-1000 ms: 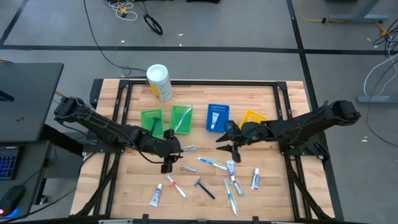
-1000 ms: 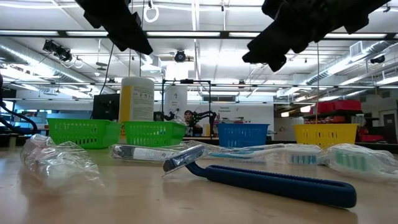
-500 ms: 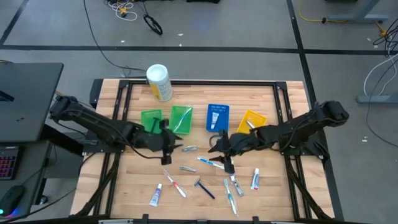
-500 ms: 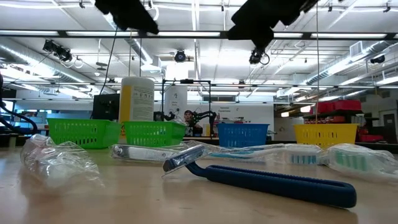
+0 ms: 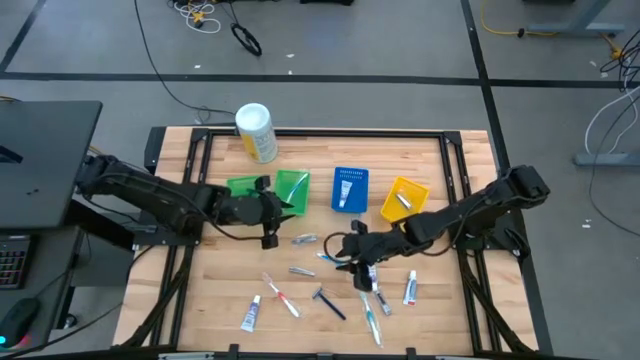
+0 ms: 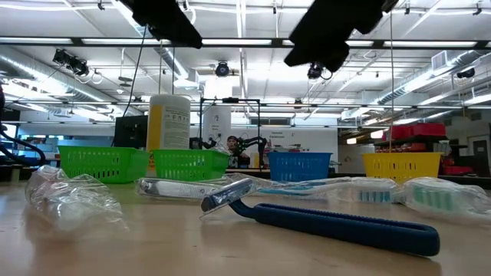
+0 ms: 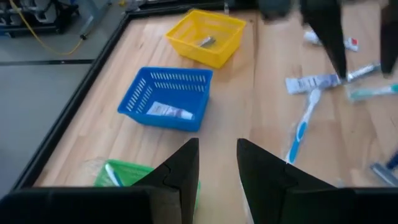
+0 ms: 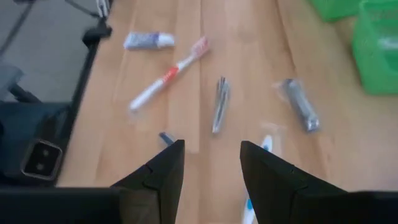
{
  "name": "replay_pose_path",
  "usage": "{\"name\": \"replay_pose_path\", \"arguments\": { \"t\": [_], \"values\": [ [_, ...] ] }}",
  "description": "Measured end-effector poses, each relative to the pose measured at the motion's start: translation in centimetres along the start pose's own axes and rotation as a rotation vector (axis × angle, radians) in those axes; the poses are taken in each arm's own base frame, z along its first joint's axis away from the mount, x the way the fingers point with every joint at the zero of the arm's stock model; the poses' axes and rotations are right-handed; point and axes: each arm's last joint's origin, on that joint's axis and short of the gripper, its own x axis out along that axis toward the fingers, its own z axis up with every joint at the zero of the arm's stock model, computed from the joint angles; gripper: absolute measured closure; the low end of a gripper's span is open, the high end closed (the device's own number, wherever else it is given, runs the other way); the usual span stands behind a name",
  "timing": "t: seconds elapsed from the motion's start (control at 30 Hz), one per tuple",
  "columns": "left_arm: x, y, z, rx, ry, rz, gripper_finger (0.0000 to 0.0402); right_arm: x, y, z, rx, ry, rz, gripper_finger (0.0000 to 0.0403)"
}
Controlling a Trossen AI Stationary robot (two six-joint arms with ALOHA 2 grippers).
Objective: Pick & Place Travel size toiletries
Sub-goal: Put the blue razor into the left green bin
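Observation:
The toiletries lie scattered on the near half of the table: a blue-and-white toothbrush, white tubes, a red toothbrush, a dark razor and a silvery piece. My right gripper hovers open above the blue-and-white toothbrush, touching nothing. My left gripper is open and empty beside the green bins. A green toothbrush lies in one of them.
A blue bin holds a tube, and a yellow bin holds a silvery piece. A white-and-yellow canister stands at the far edge. The razor lies close to the low camera. Bare wood shows at the table's left.
My left gripper has moved from the middle of the table toward the far edge, up to the green bins. My right gripper has travelled from beside the yellow bin toward the table's left and near edge, coming over the scattered toiletries. No item has visibly shifted.

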Motion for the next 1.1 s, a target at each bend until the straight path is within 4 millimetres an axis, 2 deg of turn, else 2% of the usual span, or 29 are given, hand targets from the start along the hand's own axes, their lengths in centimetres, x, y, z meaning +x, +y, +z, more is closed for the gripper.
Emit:
{"name": "replay_pose_path", "arguments": {
  "t": [0.17, 0.33, 0.5, 0.73, 0.87, 1.1],
  "values": [
    [-0.1, 0.2, 0.0, 0.022, 0.004, 0.011, 0.0286, 2.1, 1.3, -1.2, -0.004, 0.011, -0.001, 0.0237],
    [-1.1, 0.5, 0.4, 0.0, -0.035, 0.012, 0.0286, 4.7, 2.7, -2.5, 0.044, 0.001, 0.034, 0.0237],
    [-1.7, 1.0, 0.5, -0.072, -0.06, 0.06, 0.0286, 6.9, 4.7, -4.6, 0.051, 0.018, 0.089, 0.0237],
    [-1.7, 0.9, 0.5, -0.077, -0.057, 0.051, 0.0286, 8.4, 6.4, -7.1, 0.111, 0.027, 0.033, 0.0237],
    [-1.7, 0.9, 0.5, -0.098, -0.06, 0.052, 0.0286, 9.3, 6.6, -8.3, 0.111, 0.026, -0.02, 0.0237],
    [-1.7, 0.9, 0.5, -0.111, -0.062, 0.054, 0.0286, 10.2, 7.1, -8.5, 0.143, -0.04, 0.016, 0.0237]
  ]
}}
